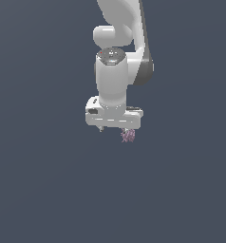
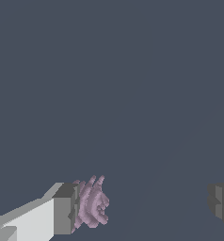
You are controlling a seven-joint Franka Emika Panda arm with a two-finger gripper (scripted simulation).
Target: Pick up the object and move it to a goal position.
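Observation:
The object (image 1: 128,135) is a small mauve-purple lump with a ridged, jagged surface. In the exterior view it sits just below the white gripper (image 1: 114,129), toward that view's right end of the hand. The wrist view shows the object (image 2: 91,205) right against the pad of one grey finger (image 2: 64,209). The other finger (image 2: 221,204) stands far off, with a wide bare gap between it and the object. The gripper (image 2: 142,207) is open. Whether the object rests on the dark surface or hangs above it cannot be told.
A uniform dark grey-blue surface (image 1: 48,190) fills the view all around. The white arm (image 1: 116,71) rises straight above the gripper toward the top of the exterior view. No other objects or marker show.

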